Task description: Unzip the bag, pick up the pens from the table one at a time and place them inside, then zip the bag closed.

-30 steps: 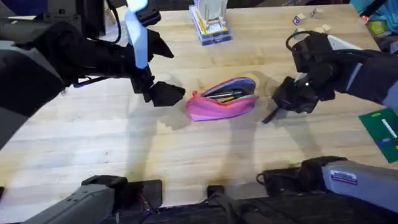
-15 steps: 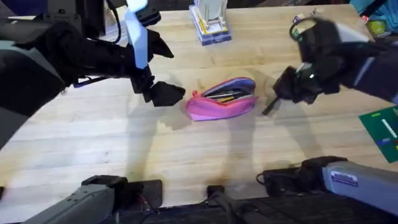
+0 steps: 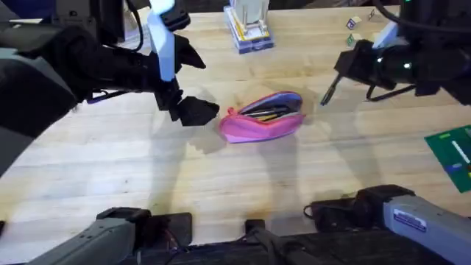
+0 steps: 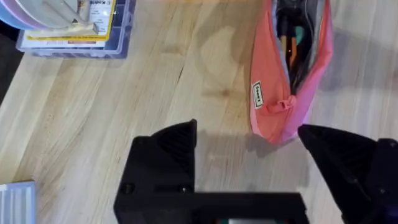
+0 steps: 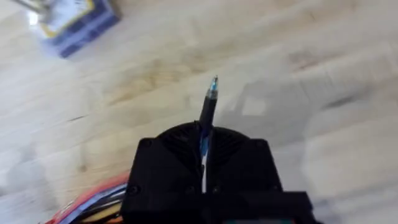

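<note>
left gripper (image 4: 249, 149) fingers spread, beside unzipped soft pink fabric pouch (image 3: 263, 118) | right gripper (image 5: 204, 149) clamps slim black pen (image 5: 208, 106) above wooden table (image 3: 221, 177)

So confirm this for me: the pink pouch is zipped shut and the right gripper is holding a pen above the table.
Not quite: the pink pouch is unzipped, with pens showing inside in the left wrist view. The rest stands: the right gripper is shut on a pen above the table.

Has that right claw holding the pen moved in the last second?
Yes. The right gripper, shut on the pen, has risen and swung toward the table's far edge, away from the bag.
</note>
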Motion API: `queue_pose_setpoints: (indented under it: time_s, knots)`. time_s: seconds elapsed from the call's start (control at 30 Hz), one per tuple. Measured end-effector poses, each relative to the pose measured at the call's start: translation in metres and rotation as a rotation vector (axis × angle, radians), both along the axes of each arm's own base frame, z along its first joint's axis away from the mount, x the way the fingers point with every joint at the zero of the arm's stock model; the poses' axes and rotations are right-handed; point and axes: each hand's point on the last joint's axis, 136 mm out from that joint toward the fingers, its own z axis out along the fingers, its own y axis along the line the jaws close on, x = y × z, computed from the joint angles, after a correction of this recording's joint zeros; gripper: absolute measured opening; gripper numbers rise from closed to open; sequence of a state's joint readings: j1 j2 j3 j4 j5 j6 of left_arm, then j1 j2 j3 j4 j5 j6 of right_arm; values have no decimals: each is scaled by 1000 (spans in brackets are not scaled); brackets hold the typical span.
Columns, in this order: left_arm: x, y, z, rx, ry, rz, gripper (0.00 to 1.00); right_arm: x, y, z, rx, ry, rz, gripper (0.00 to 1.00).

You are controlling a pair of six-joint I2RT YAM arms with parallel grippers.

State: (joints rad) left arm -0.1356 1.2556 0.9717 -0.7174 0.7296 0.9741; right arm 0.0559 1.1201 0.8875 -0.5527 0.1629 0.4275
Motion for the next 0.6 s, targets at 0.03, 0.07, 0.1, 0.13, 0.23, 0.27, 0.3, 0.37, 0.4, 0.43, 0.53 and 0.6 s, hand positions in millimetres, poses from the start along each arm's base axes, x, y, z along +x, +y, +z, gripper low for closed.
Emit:
queue_pose_setpoints:
  time_s: [0.03,0.07,0.1,0.13,0.23,0.27,0.3,0.37,0.4,0.43,0.53,0.6]
  knots:
    - [0,0,0,0,0,0,994,2,3,6,-1,-25,31,32]
    - [0,0,0,0,0,0,994,5,7,13,1,-55,63,32]
    - [0,0,0,0,0,0,994,8,13,22,7,-94,104,32]
    - [0,0,0,0,0,0,993,10,18,30,12,-130,141,32]
    - [0,0,0,0,0,0,993,17,38,63,28,-271,281,32]
    - [0,0,0,0,0,0,993,19,45,75,28,-322,329,32]
    - [0,0,0,0,0,0,993,20,51,86,25,-368,371,32]
    - [0,0,0,0,0,0,993,21,63,108,18,-463,457,32]
    - [0,0,0,0,0,0,993,20,68,117,14,-501,493,32]
    - [0,0,0,0,0,0,993,19,75,127,9,-542,539,32]
    - [0,0,0,0,0,0,993,15,94,142,-10,-615,665,32]
    - [0,0,0,0,0,0,993,9,110,145,-32,-642,766,32]
